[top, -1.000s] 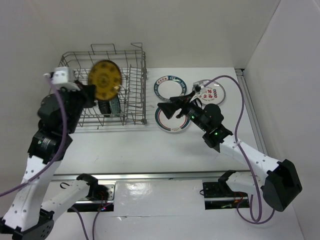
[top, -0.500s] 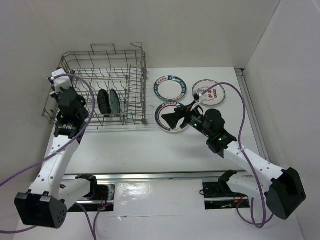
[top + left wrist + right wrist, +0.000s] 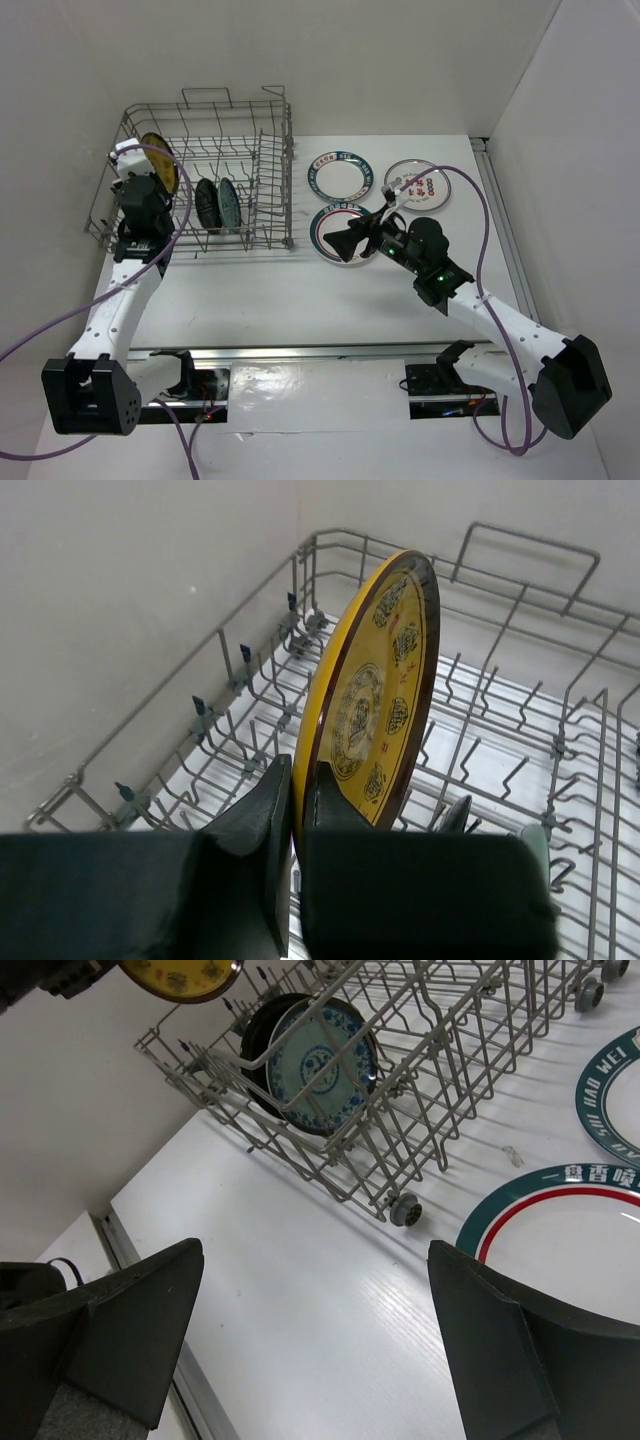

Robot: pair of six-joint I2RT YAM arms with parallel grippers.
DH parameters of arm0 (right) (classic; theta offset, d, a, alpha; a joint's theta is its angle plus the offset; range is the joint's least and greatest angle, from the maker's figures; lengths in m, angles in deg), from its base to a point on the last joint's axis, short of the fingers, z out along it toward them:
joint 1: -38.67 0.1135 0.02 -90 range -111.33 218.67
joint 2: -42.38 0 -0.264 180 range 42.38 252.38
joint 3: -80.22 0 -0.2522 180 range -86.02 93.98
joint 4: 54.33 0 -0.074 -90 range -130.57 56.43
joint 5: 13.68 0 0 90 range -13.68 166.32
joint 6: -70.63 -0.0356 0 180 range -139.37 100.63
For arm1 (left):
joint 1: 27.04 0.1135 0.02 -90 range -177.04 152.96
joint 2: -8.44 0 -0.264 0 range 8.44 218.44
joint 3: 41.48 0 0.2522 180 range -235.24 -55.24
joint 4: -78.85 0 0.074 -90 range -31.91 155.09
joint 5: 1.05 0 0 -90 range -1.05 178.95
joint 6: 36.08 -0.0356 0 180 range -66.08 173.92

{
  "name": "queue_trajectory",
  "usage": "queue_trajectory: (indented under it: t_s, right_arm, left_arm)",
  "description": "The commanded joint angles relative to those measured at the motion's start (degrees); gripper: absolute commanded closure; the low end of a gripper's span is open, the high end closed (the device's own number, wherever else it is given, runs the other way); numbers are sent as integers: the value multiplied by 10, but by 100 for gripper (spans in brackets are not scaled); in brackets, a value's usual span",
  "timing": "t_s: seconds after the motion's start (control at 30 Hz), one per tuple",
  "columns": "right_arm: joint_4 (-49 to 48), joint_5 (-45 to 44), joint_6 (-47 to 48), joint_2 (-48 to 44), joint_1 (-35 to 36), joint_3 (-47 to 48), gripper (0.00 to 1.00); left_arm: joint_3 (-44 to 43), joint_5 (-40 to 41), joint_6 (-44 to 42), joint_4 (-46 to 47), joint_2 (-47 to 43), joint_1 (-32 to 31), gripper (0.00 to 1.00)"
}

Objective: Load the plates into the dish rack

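Observation:
The wire dish rack [image 3: 265, 170] stands at the back left. A black plate [image 3: 207, 204] and a pale teal patterned plate [image 3: 230, 205] stand upright in it. My left gripper [image 3: 152, 192] is shut on the rim of the yellow plate [image 3: 156, 176], held upright and tilted over the rack's left end. The wrist view shows the yellow plate [image 3: 375, 700] pinched in that gripper [image 3: 298, 780] above the tines. Two green-rimmed plates [image 3: 340, 176] [image 3: 328, 222] and the red-marked plate [image 3: 420, 184] lie flat on the table. My right gripper [image 3: 342, 236] is open and empty above the nearer green-rimmed plate [image 3: 570, 1230].
The rack's looped handle [image 3: 530, 537] and a white wall are close behind the yellow plate. The rack's roller foot [image 3: 404, 1210] rests on the white table near the right gripper [image 3: 315, 1250]. A metal rail [image 3: 300, 352] runs along the table's near edge.
My left gripper has carried the yellow plate from above the rack's middle down to the rack's left end. The right gripper has shifted slightly right and stays open.

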Motion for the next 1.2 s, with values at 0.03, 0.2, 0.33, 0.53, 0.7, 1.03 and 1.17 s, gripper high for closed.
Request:
queue_trajectory:
  t_s: [0.03,0.2,0.33,0.53,0.7,1.03,1.17]
  right_arm:
    - [-23,15,9,1,-3,-4,0]
    - [-11,15,9,-11,-3,-4,0]
    - [-11,22,9,-18,-3,-4,0]
    - [-11,27,9,-24,-3,-4,0]
    - [-23,33,4,-24,-8,-4,0]
    - [-41,49,-2,-19,-13,-11,0]
    - [-41,49,-2,-13,-13,-11,0]
  left_arm:
    - [39,-29,-9,91,-4,-4,100]
    - [83,15,-21,143,-4,-4,100]
    - [102,-2,-26,169,-4,-4,100]
    - [119,-14,-42,190,8,-9,100]
    - [137,24,-80,221,34,-49,100]
    - [148,61,-81,247,41,-58,100]
    - [148,55,-81,247,14,-52,100]
